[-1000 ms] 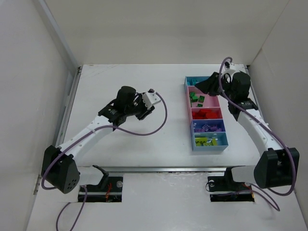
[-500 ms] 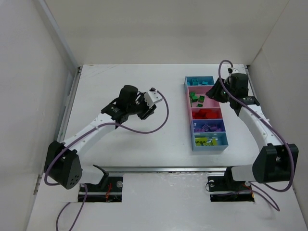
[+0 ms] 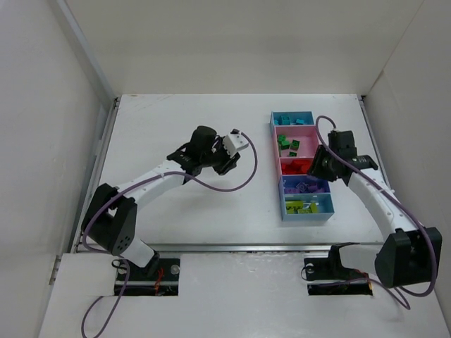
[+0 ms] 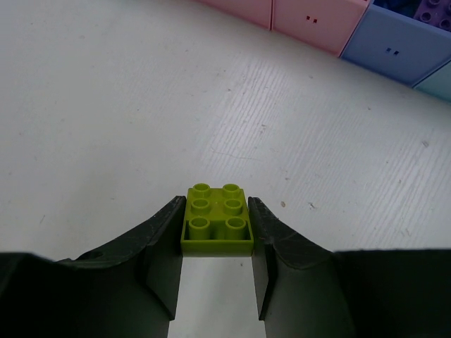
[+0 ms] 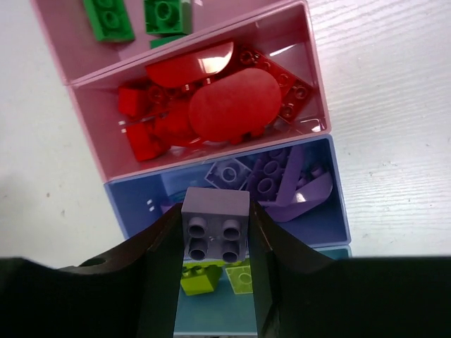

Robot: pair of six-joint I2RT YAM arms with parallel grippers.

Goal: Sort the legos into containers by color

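Right claw [image 5: 215, 215] clenched on a purple lego [image 5: 215, 236], directly above the darker blue bin [image 5: 340, 204] of the container strip [image 3: 306, 217], where purple pieces lie: colour matched, ready for release. Left claw [image 4: 215, 205] grasps a yellow-green lego [image 4: 217, 229] over the tabletop [image 3: 176, 127], left of the strip, probably awaiting its turn.

Illumination is bright, diffuse and overhead. The white desk [image 3: 183, 204] renders evenly, with no burnt-out areas; shadows beneath both arms are faint and soft-edged. In the left wrist view the lime brick [image 4: 217, 220] is sharp, the left tool fingers [image 4: 141, 257] appear near-black with little surface detail, and the containers [image 4: 310, 17] at the top edge are slightly soft. In the right wrist view the grey-purple brick [image 5: 215, 225] is sharp; small highlights mark the glossy pink bin wall [image 5: 316, 77].
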